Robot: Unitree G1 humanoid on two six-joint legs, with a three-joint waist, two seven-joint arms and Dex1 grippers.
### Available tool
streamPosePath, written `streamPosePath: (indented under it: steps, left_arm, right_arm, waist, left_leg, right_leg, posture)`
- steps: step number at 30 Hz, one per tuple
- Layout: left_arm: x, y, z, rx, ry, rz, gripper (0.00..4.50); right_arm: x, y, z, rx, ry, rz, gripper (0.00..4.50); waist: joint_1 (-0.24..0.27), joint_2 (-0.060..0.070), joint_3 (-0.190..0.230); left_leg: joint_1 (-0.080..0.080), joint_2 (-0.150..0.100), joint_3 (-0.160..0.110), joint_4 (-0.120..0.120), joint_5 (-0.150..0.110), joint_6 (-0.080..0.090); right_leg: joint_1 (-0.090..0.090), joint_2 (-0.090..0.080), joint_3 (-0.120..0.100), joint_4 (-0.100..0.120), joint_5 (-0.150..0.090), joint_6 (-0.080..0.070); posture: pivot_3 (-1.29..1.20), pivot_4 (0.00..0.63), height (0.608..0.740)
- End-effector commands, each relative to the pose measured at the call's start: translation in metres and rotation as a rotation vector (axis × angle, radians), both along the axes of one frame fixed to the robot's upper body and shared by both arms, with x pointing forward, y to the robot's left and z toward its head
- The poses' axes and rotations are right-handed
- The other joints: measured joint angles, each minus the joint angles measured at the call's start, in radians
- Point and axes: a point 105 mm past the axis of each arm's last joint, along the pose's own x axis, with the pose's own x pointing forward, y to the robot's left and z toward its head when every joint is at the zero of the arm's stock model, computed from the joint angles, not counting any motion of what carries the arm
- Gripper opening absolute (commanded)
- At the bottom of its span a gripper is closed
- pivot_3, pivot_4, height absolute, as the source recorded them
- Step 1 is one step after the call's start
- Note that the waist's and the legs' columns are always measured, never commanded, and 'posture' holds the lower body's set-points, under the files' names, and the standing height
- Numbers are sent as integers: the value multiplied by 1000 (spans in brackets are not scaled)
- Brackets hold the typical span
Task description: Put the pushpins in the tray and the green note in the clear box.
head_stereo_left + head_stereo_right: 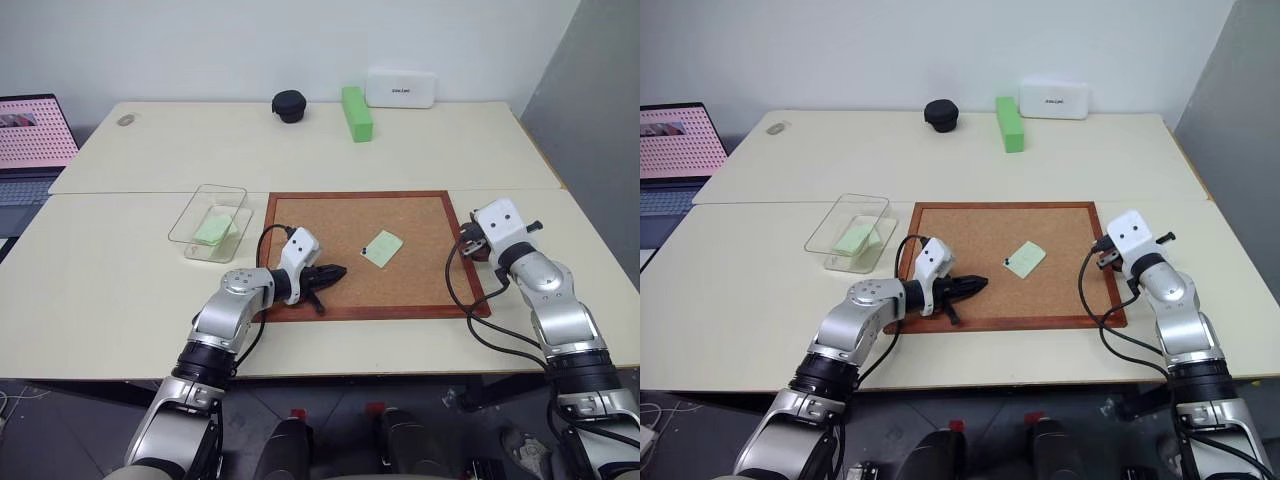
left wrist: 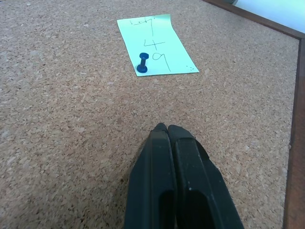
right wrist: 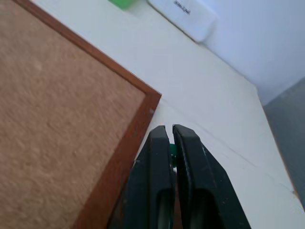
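Two grippers: left gripper [image 1: 335, 272] closed, empty, on corkboard [image 1: 420, 215] facing pinned green note [image 1: 383, 247]; right gripper [image 3: 170, 143] pinches a green pushpin [image 3: 173, 150] beyond the board's frame, clear box [image 1: 190, 225] left

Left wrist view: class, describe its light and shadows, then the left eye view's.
Left wrist view: soft even light, the pushpin casts barely a shadow on the green note. Left eye view: no glare on the clear box; laptop screen glows.

corkboard [image 1: 400, 270]: rough granular cork, glossy wood frame | green note [image 1: 382, 247]: matt paper | clear box [image 1: 208, 222]: transparent plastic
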Motion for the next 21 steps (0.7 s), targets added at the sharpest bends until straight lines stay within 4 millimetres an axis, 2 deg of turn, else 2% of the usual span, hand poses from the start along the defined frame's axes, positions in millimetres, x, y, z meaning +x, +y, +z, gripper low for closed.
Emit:
streamPosePath:
  steps: [1, 3, 21]
  left_arm:
    - [-3, 1, -15, 36, 53, 3, 0]
    - [-3, 2, -15, 38, 48, 5, 0]
    - [-6, 6, -16, 50, 44, -3, 0]
  right_arm:
    - [10, -15, 16, -60, -73, -42, 17]
    - [12, -17, 14, -71, -66, -47, 17]
    - [11, -26, 0, -79, -39, -72, 3708]
  waist:
    - [0, 0, 0]
    - [0, 0, 0]
    - [-1, 0, 0]
  left_leg:
    - [0, 0, 0, 0, 0, 0]
    - [0, 0, 0, 0, 0, 0]
    - [0, 0, 0, 0, 0, 0]
  right_leg:
    - [0, 0, 0, 0, 0, 0]
    - [0, 0, 0, 0, 0, 0]
    - [0, 0, 0, 0, 0, 0]
  posture:
    - [0, 150, 740]
    - [0, 150, 740]
    - [0, 150, 740]
